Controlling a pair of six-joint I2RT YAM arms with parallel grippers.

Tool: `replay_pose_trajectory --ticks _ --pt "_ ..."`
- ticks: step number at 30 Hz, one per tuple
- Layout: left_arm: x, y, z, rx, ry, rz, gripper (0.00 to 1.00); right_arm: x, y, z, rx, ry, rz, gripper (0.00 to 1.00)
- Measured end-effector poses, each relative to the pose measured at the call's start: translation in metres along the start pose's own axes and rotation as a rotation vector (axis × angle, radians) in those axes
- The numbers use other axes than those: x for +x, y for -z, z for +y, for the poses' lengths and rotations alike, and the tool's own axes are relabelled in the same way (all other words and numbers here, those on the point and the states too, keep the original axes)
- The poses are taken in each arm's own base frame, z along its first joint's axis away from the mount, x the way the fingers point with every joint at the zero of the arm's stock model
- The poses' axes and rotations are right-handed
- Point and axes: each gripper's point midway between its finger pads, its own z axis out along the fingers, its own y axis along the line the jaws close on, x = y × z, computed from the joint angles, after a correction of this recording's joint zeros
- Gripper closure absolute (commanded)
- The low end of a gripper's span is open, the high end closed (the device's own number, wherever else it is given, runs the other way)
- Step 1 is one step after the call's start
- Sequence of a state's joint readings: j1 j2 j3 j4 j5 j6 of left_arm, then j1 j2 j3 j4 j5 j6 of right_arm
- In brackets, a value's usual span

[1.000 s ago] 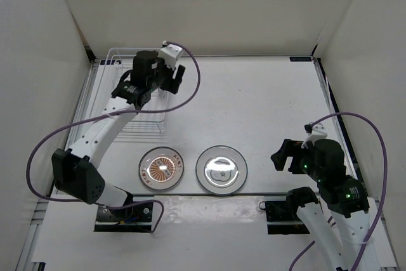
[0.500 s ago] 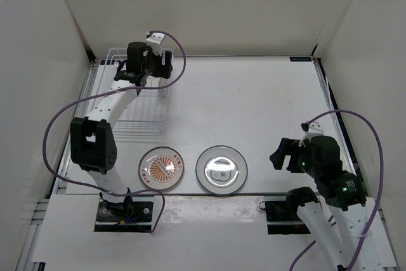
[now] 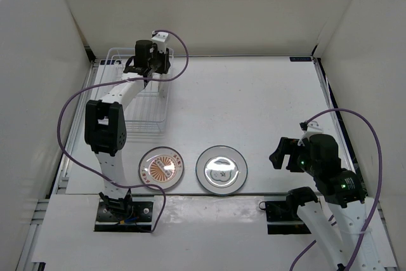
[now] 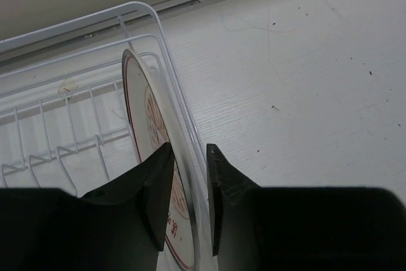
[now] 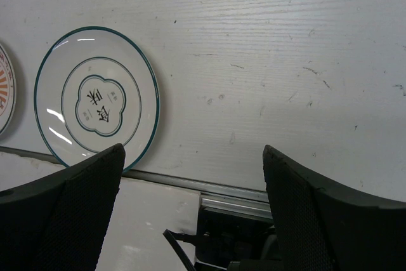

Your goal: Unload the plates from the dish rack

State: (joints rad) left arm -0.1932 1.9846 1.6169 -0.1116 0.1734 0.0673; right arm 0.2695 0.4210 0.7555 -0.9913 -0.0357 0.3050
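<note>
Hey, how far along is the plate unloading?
Done: the sunburst plate and the teal-rimmed plate lie flat on the table. In hand: the left gripper straddles the third plate, upright in the dish rack. Left: lifting it out and setting it down.

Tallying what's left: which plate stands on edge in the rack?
The red-rimmed plate, upright in the dish rack, straddled by the left pincer; the sunburst plate and the teal-rimmed plate lie flat on the table.
</note>
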Motion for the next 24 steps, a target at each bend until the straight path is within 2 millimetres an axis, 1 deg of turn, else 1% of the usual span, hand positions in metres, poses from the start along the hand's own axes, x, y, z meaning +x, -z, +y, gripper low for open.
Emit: replay_pose_trajectory --ticks 3,4,5,8,10,11,12,15,17,20,23,24 --pt "0.006 -0.003 0.002 -0.002 0.007 0.007 0.69 0.000 0.000 0.000 -0.001 0.000 0.001 0.10" --pt "0.006 -0.003 0.002 -0.004 0.008 0.002 0.78 0.000 0.000 0.000 -0.001 0.000 0.003 0.10" --pt "0.004 -0.004 0.003 -0.004 0.009 -0.007 0.83 0.000 -0.001 0.000 0.000 -0.001 0.005 0.10" --pt "0.005 -0.004 0.003 -0.012 0.034 -0.011 0.92 0.001 -0.001 0.000 0.001 -0.001 0.008 0.10" --pt "0.006 -0.003 0.003 -0.017 0.031 -0.019 0.96 0.001 -0.001 0.000 0.002 -0.001 0.011 0.10" --pt "0.006 -0.002 0.003 -0.017 0.030 -0.025 0.96 0.001 -0.002 0.000 0.002 -0.001 0.012 0.10" --pt "0.006 -0.001 0.004 -0.019 0.028 -0.031 1.00 0.001 -0.002 0.000 0.002 -0.001 0.013 0.10" --pt "0.007 0.005 0.004 -0.022 0.021 -0.035 1.00 0.001 -0.002 0.000 0.003 -0.002 0.015 0.10" --pt "0.003 0.012 0.002 -0.023 0.015 -0.043 1.00 0.001 -0.002 0.000 0.003 -0.002 0.016 0.10" --pt "-0.011 0.028 -0.004 -0.024 -0.001 -0.080 1.00 0.001 -0.002 0.000 0.004 -0.002 0.017 0.10" --pt "-0.043 0.058 -0.020 -0.014 -0.035 -0.165 1.00 0.001 -0.002 0.000 0.003 -0.002 0.017 0.10" --pt "-0.058 0.071 -0.028 -0.008 -0.053 -0.206 1.00 0.001 -0.002 0.000 0.003 -0.002 0.017 0.10"
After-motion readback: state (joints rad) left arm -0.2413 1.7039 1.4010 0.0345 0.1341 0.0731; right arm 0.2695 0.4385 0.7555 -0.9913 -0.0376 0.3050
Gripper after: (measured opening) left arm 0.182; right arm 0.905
